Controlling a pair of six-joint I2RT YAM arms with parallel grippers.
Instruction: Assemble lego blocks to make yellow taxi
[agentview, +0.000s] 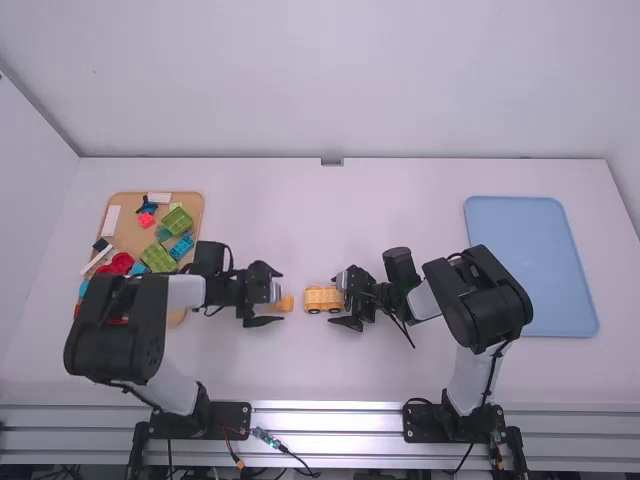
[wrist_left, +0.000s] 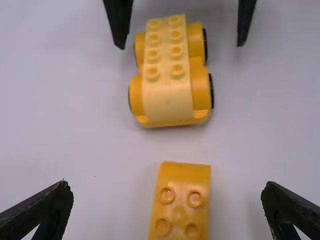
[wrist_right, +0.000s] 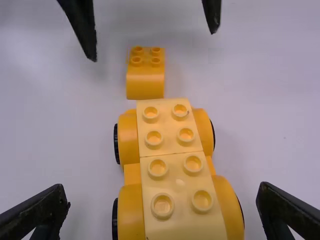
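Observation:
In the high view my left gripper (agentview: 268, 295) stands open around a small orange-yellow brick (agentview: 285, 303), and my right gripper (agentview: 345, 300) is open at the right end of the yellow car (agentview: 322, 299). The left wrist view has the left gripper (wrist_left: 167, 200) wide apart with the curved studded brick (wrist_left: 179, 207) between its fingers, not touched; the car (wrist_left: 167, 80) lies beyond. In the right wrist view, the right gripper (wrist_right: 161, 200) spreads on both sides of the car (wrist_right: 172, 170), which has black wheels and pale yellow studded bricks on top. The small brick (wrist_right: 145, 75) lies apart from the car.
A wooden tray (agentview: 190, 205) with green, blue, red and white pieces sits at the left, partly under the left arm. A blue tray (agentview: 530, 250) lies at the right, beside the right arm. Both grippers are close together at the table's middle.

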